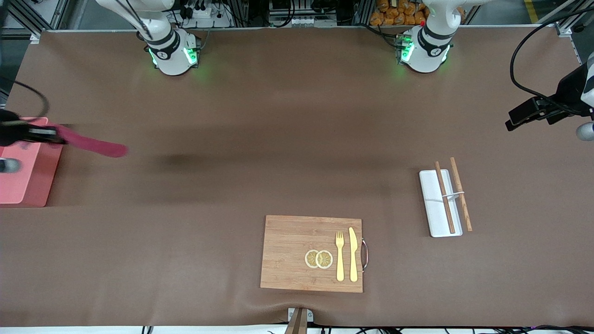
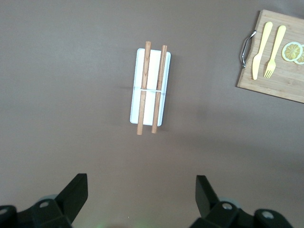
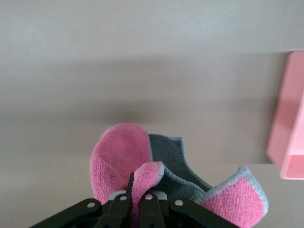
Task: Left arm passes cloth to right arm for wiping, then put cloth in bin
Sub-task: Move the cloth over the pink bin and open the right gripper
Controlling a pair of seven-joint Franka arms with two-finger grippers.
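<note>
The magenta-pink cloth (image 1: 95, 145) hangs from my right gripper (image 1: 58, 135), which is shut on it in the air beside the pale pink bin (image 1: 29, 185) at the right arm's end of the table. In the right wrist view the cloth (image 3: 118, 161) is pinched between the closed fingers (image 3: 140, 202), its grey underside showing, with the bin's wall (image 3: 285, 137) at the edge. My left gripper (image 1: 515, 121) is up at the left arm's end of the table. In the left wrist view its fingers (image 2: 76, 192) stand wide apart with nothing between them.
A wooden board (image 1: 287, 253) with a yellow fork, a knife and lemon slices lies near the front edge. A white tray (image 1: 434, 208) with two wooden sticks lies toward the left arm's end and shows in the left wrist view (image 2: 137, 95).
</note>
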